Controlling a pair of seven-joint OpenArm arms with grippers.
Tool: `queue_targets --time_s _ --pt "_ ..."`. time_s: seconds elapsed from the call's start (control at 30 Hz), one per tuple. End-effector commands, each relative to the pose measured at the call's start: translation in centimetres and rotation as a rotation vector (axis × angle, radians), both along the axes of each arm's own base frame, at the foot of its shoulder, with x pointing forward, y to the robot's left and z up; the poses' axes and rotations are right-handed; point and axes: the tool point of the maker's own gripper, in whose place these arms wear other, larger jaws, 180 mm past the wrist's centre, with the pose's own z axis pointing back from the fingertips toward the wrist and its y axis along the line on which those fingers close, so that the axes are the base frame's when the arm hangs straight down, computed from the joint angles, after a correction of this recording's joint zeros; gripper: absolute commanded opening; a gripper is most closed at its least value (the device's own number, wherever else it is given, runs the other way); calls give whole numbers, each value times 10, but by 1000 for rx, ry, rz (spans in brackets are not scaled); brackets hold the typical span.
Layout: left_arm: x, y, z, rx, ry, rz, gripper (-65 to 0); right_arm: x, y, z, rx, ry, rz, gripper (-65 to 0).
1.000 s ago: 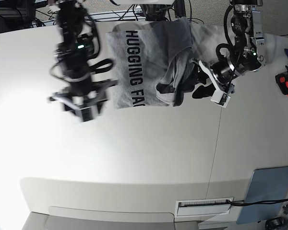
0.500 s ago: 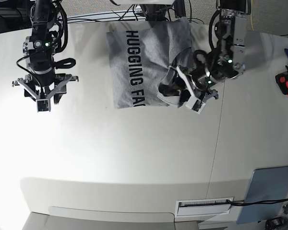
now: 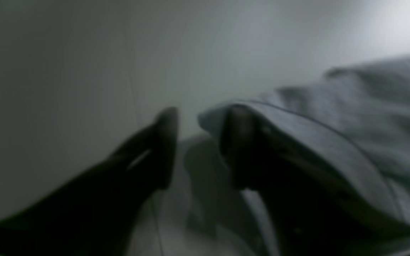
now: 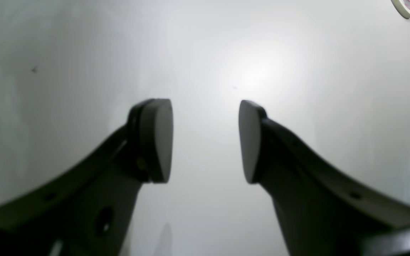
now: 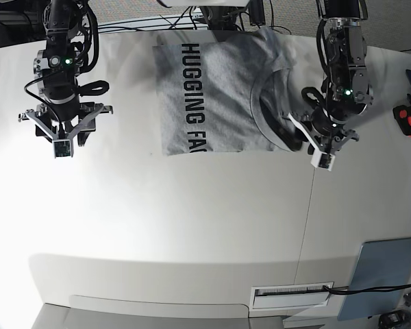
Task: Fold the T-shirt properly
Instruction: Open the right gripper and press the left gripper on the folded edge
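The T-shirt (image 5: 216,92) lies at the far edge of the table (image 5: 192,219), near the middle of that edge, black lettering facing up on its left part in the base view. A second ago its right side was bunched into a dark, crumpled heap. Now that side is spread wider and lies flatter, with a curved fold running down toward the shirt's near edge.

The left tool (image 5: 314,140) has shifted too. Half a second ago it sat over the crumpled cloth; now it is at the shirt's right near corner, beside the table's seam. In the left wrist view its two fingers (image 3: 164,145) stand apart with bare table showing between them. A grey hem of the T-shirt (image 3: 315,142) drapes against the far finger, but the blur hides whether cloth is pinched or only touching — nothing is clamped between the two tips.

The right tool (image 5: 60,133) was close to the shirt's left edge a second ago. It now hangs well apart from it, toward the table's left side, much as half a second back. Its pads (image 4: 158,140) are spread wide with nothing between them — only white table (image 4: 205,71) beneath.
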Motion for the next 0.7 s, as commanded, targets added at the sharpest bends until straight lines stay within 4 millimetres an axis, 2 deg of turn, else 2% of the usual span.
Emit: queue_targets --time_s 0.0,0.03,0.17,0.27,0.3,0.37,0.43,0.5,0.53,0.6,0.67 --pt "8 5 13 6 -48 3 -338 5 -2 13 -16 -46 5 -354" --pt "8 6 13 8 -48 6 -317 5 -2 12 -16 -45 5 -354" --pt "9 13 18 -24 -63 27 -313 6 -1 12 -10 -45 7 -354" --pt "4 1 38 -142 -121 -54 -317 7 11 9 34 -39 61 -354" --pt "0 -5 47 -187 -141 -94 -333 8 17 8 58 -38 88 -354" --pt "-16 -21 60 -262 -153 -200 -406 10 30 8 102 -44 146 -358" --pt "-38 -41 64 -324 -133 -325 -514 12 41 9 138 -51 193 -404" --pt "-58 -55 58 -395 -67 -375 -614 15 50 11 164 -58 236 -491" --pt "-67 -62 53 -417 -28 -396 -639 17 54 13 173 -63 257 -541" --pt "-88 -73 37 -414 64 -437 -648 21 59 17 186 -77 285 -627" --pt "-108 -81 19 -378 162 -477 -648 23 61 20 186 -89 296 -650"
